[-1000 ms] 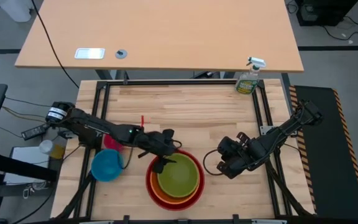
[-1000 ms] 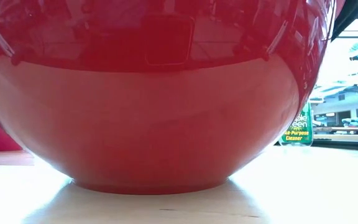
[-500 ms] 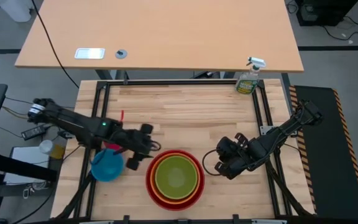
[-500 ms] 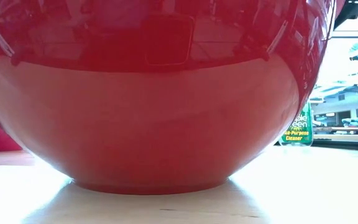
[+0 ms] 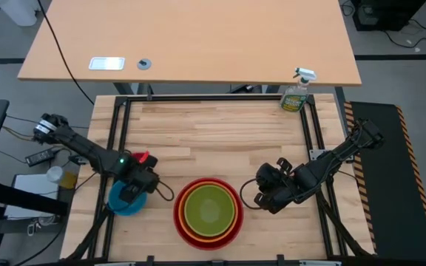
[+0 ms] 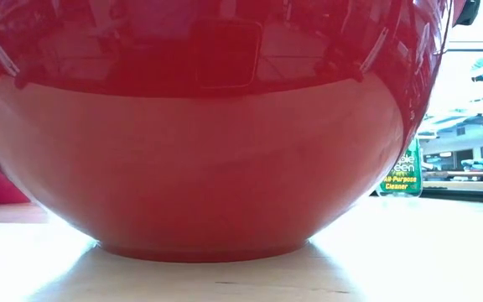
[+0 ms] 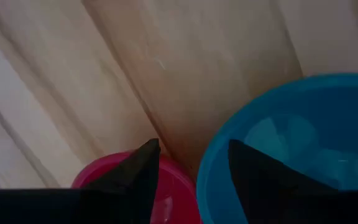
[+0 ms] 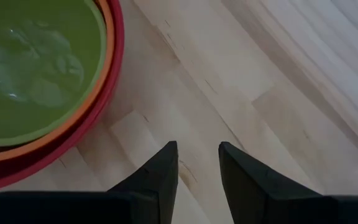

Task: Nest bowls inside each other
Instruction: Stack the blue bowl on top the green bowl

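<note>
The red bowl (image 5: 208, 238) holds the orange bowl (image 5: 231, 224), and the yellow-green bowl (image 5: 209, 208) sits inside that, near the table's front middle. The blue bowl (image 5: 118, 205) stands to their left on the table, with the pink bowl (image 7: 169, 193) right beside it. My left gripper (image 7: 188, 163) points down, open, above these two: one finger is over the pink bowl, the other over the blue bowl's inside (image 7: 291, 137). My right gripper (image 8: 197, 158) hangs open over bare wood, right of the stack.
A green spray bottle (image 5: 296, 94) stands at the table's far right corner. In the low view the red bowl (image 6: 208, 151) fills nearly the whole picture. Bare wood lies across the far half of the table (image 5: 213, 125).
My left gripper has left the stack and swung toward the table's left edge, sinking a little and tipping from a slant to point straight down over the blue and pink bowls. The yellow-green bowl has settled centred inside the orange bowl; the other bowls stay where they were.
</note>
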{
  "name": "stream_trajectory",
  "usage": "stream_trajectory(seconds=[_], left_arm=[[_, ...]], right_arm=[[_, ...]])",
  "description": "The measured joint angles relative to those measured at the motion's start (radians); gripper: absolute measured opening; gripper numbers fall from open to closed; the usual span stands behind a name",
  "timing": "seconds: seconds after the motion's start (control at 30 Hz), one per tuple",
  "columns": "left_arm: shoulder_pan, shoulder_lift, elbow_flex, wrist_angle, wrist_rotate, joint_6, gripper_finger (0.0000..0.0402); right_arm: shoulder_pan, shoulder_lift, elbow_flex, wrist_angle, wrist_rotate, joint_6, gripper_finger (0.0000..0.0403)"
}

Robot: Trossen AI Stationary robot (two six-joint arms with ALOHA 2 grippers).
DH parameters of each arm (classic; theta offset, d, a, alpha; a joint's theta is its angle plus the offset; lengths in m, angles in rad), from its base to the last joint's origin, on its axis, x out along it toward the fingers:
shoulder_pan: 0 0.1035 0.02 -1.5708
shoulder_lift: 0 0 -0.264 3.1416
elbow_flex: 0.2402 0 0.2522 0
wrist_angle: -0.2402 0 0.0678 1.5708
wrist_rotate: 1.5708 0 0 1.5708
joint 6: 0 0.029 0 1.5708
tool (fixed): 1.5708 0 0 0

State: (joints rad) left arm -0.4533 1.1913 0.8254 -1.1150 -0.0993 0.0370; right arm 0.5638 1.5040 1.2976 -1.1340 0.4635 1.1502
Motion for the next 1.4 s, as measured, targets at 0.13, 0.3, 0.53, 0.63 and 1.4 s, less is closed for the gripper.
stream_trajectory(seconds=[0.13, 0.3, 0.53, 0.63, 1.4], left_arm=[[-0.045, 0.000, -0.018, 0.023, -0.023, 0.010, 0.0193], [-0.105, 0.000, -0.018, 0.024, -0.035, 0.077, 0.0193], [-0.140, 0.000, -0.018, 0.024, -0.061, 0.140, 0.0193], [-0.140, 0.000, -0.018, 0.026, -0.061, 0.141, 0.0193], [-0.140, 0.257, -0.026, 0.058, -0.036, 0.198, 0.0176]], right_arm=[[-0.002, 0.000, 0.000, -0.003, 0.000, -0.009, 0.0126], [-0.003, 0.000, 0.000, -0.002, 0.005, -0.008, 0.0126], [-0.003, 0.000, 0.000, 0.010, 0.008, -0.002, 0.0126], [-0.003, 0.000, 0.000, 0.011, 0.009, -0.002, 0.0126], [-0.003, 0.000, 0.000, 0.013, 0.015, -0.006, 0.0126]])
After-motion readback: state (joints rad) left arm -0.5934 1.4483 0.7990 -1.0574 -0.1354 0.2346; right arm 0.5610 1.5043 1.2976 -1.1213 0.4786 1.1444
